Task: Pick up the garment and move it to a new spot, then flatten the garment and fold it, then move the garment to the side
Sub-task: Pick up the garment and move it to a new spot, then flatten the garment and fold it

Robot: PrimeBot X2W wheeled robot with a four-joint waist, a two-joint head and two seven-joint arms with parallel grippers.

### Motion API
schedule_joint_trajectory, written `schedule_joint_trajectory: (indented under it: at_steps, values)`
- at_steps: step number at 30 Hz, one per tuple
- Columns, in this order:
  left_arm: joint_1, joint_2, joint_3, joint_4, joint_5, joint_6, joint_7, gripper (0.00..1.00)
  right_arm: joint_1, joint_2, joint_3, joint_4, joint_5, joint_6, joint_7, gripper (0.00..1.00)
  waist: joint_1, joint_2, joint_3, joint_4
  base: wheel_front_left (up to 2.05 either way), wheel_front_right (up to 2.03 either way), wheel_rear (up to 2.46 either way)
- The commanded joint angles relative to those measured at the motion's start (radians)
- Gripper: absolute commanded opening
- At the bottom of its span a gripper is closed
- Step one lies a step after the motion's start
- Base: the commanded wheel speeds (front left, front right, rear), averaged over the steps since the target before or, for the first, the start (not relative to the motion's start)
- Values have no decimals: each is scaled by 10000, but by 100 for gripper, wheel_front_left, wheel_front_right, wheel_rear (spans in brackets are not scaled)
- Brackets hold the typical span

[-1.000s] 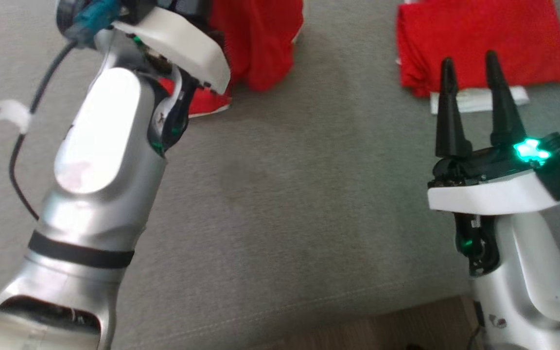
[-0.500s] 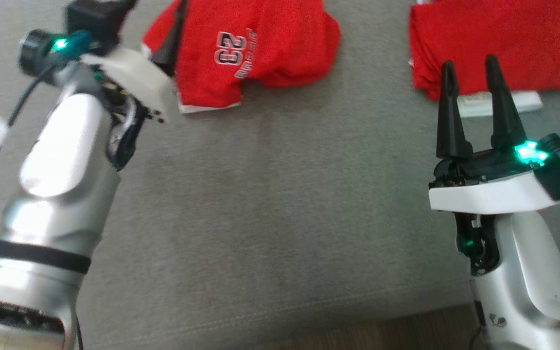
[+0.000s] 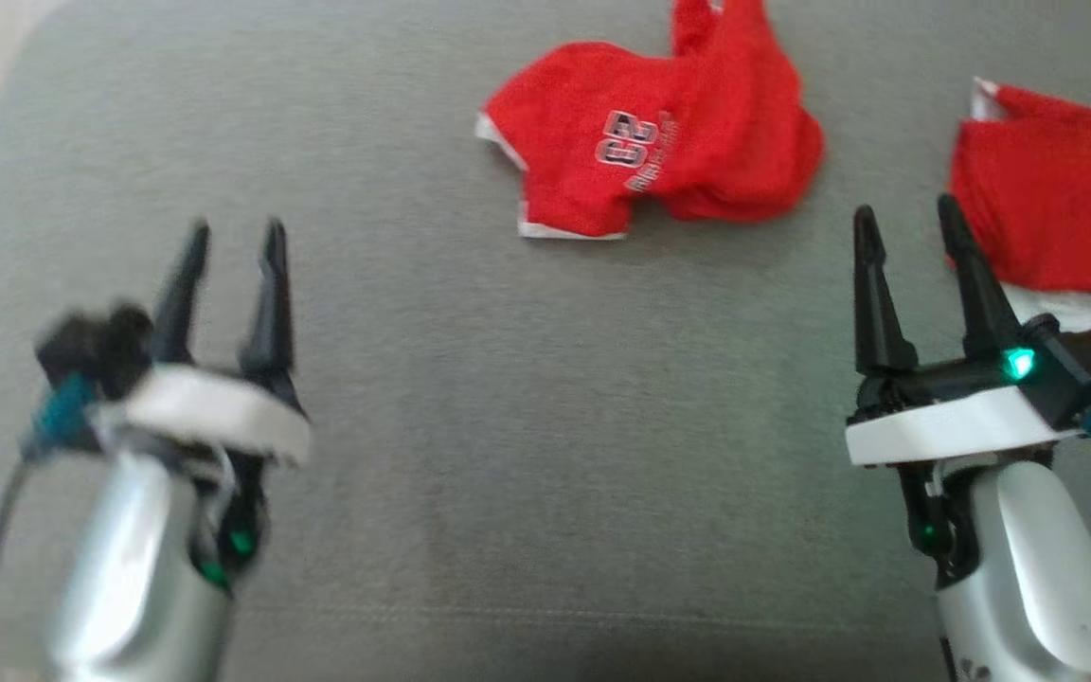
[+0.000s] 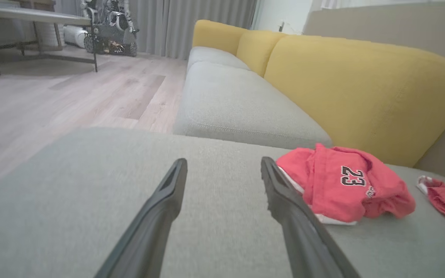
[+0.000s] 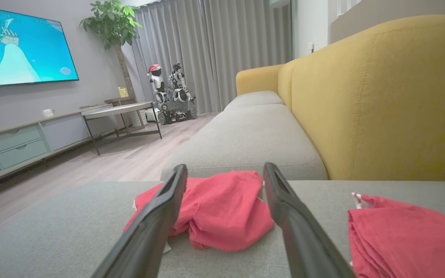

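A crumpled red garment (image 3: 659, 156) with white trim and the number 23 lies loose on the grey cushion, far centre in the head view. The left wrist view has this garment (image 4: 346, 187) to the right of my fingers; the right wrist view has the garment (image 5: 222, 208) just beyond my fingertips. My left gripper (image 3: 228, 232) stands open and empty at the lower left, well away from it. My right gripper (image 3: 901, 213) is open and empty at the lower right, short of the cloth.
A second red garment (image 3: 1062, 223), folded with white trim, lies at the far right of the grey cushion (image 3: 527, 426). The yellow sofa back (image 5: 373, 100) rises behind. Wooden floor (image 4: 52, 100), a low table (image 5: 118, 112) and another robot (image 5: 168, 92) stand beyond.
My left gripper opened, let go of the garment and drew back to the lower left. The garment now lies free on the cushion. The head camera has shifted; the right arm moved a little too.
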Motion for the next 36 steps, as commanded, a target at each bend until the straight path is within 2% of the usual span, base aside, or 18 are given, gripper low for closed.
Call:
schedule_joint_trajectory:
  at_steps: [1, 6, 13, 17, 22, 28, 36]
  values:
    - [-110, 26, 473, -580, -21, 23, -116, 100, -171, 53, 135, -361, -92, 65, 78, 100, 0, 0, -142, 437, 0, 0, 0]
    - [805, -834, 987, -1426, 307, -160, -118, 100, -379, 53, 264, -474, -387, 65, 501, 100, 0, 0, -67, 981, 0, 0, 0]
    - [810, -1336, 1163, -1382, 743, -617, -119, 100, -1353, 53, 1129, 35, -1205, 65, 1675, 100, 0, 0, 199, 1698, 0, 0, 0]
    - [862, -1503, 1227, -1153, 756, -760, -119, 100, -2187, -159, 2100, 1207, -1292, 65, 2535, 100, 0, 0, 378, 2104, 0, 0, 0]
    - [840, -1579, 1002, -862, 663, -886, -119, 100, -3445, -622, 2698, 3098, -1642, 65, 3282, 100, 0, 0, 698, 2655, 0, 0, 0]
    - [720, -1587, 419, -722, 103, -864, -120, 100, -4372, -781, 2321, 4983, -2312, 65, 3417, 100, 0, 0, 962, 3310, 0, 0, 0]
    - [649, -1589, 216, -681, -203, -718, -120, 100, -4873, -711, 1874, 6511, -2695, 65, 3273, 100, 0, 0, 1117, 3760, 0, 0, 0]
